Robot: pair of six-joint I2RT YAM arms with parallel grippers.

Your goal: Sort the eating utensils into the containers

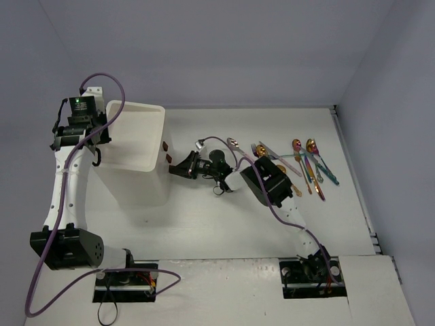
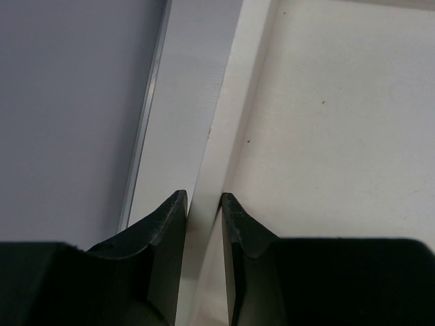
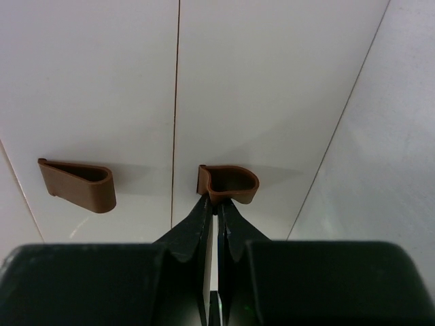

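The white drawer unit (image 1: 136,153) stands at the left, its three small brown handles (image 1: 166,151) facing right. My left gripper (image 1: 100,141) sits at the unit's left top edge; in the left wrist view it (image 2: 202,197) is shut on the thin white wall (image 2: 224,115), one finger on each side. My right gripper (image 1: 172,168) reaches the handles; in the right wrist view it (image 3: 215,202) is shut on the lower lip of one brown handle (image 3: 231,183) on a drawer front (image 3: 265,81). The eating utensils (image 1: 299,159), silver, gold and rainbow, lie in a row on the table at the right.
A second brown handle (image 3: 78,185) sits on the neighbouring drawer front, left of the held one. A silver spoon (image 1: 234,143) and a fork (image 1: 257,148) lie closest to the right arm (image 1: 268,180). The grey side wall (image 1: 387,136) borders the table on the right.
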